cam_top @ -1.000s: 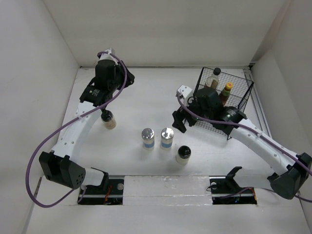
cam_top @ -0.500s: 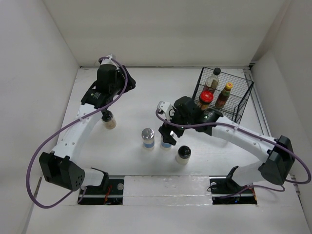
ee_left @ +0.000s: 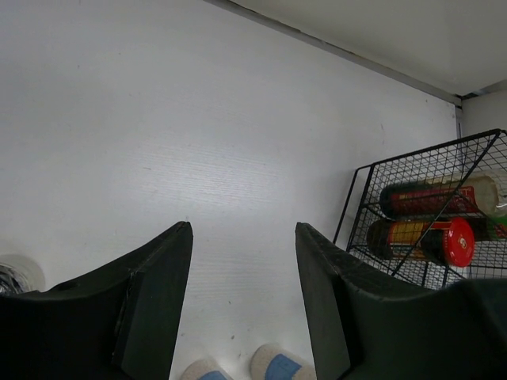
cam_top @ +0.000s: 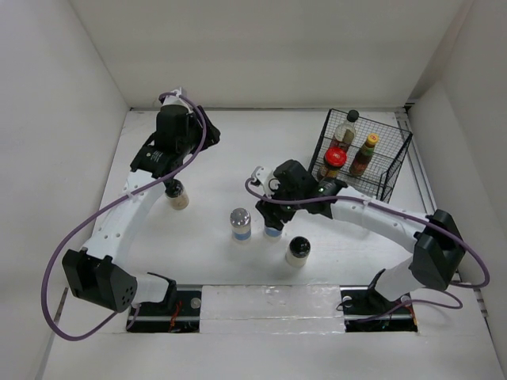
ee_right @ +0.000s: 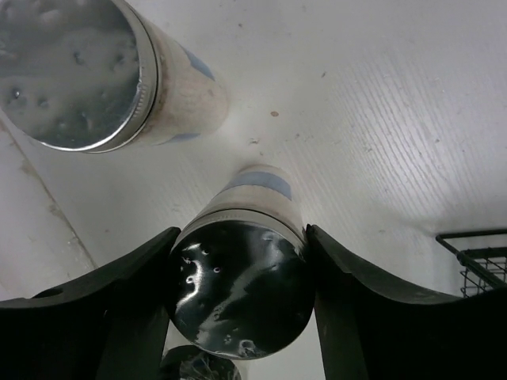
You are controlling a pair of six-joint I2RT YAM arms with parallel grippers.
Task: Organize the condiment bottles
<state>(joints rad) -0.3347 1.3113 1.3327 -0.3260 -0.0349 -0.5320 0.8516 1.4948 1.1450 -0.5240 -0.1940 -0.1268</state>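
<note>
My right gripper is shut on a silver-capped, blue-labelled shaker, both fingers against its cap; it stands on the table. A second such shaker stands just left of it. One black-capped pale jar stands to the front right. Another black-capped pale jar stands by my left gripper, which is open with nothing between its fingers. The black wire rack holds a black-capped bottle, a yellow-capped bottle and a red-lidded jar.
White walls close the table on the left, back and right. The rack stands at the back right, its open side toward the middle. Purple cables loop off both arms. The arm bases sit on the near edge.
My right arm came down to the right-hand shaker and closed its fingers on the cap. My left gripper opened wider and sank slightly.
</note>
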